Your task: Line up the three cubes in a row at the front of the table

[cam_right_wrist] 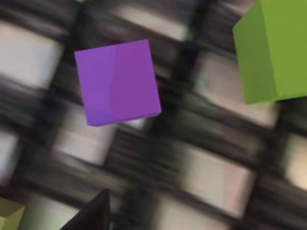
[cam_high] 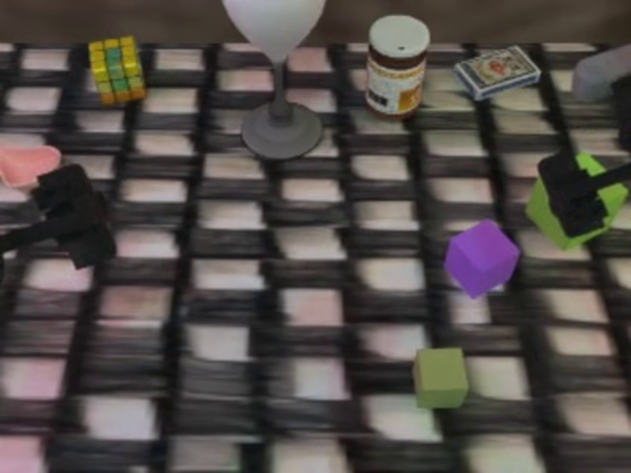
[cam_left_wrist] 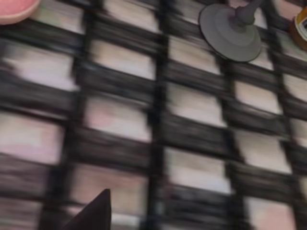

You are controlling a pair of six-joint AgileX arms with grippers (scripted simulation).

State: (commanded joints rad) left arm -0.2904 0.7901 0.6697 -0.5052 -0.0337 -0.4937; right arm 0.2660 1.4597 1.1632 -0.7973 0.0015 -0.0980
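Observation:
Three cubes lie on the right half of the checked table (cam_high: pixel 296 296). The lime-green cube (cam_high: pixel 564 219) (cam_right_wrist: pixel 273 48) is farthest right, the purple cube (cam_high: pixel 481 258) (cam_right_wrist: pixel 117 81) sits left of it and nearer the front, and the small olive-green cube (cam_high: pixel 440 377) (cam_right_wrist: pixel 8 216) is nearest the front edge. My right gripper (cam_high: pixel 580 193) hangs over the lime-green cube in the top view. It is open and holds nothing: its wrist view shows one dark fingertip (cam_right_wrist: pixel 93 215), well apart from all three cubes. My left gripper (cam_high: pixel 71 215) is parked at the left, open and empty.
Along the back stand a multicoloured puzzle cube (cam_high: pixel 116 69), a grey wine glass (cam_high: pixel 281 128) (cam_left_wrist: pixel 230 31), a brown jar (cam_high: pixel 396 67) and a card box (cam_high: pixel 497 71). A pink object (cam_high: pixel 25 163) lies by the left arm. A grey object (cam_high: pixel 601 74) sits at the back right.

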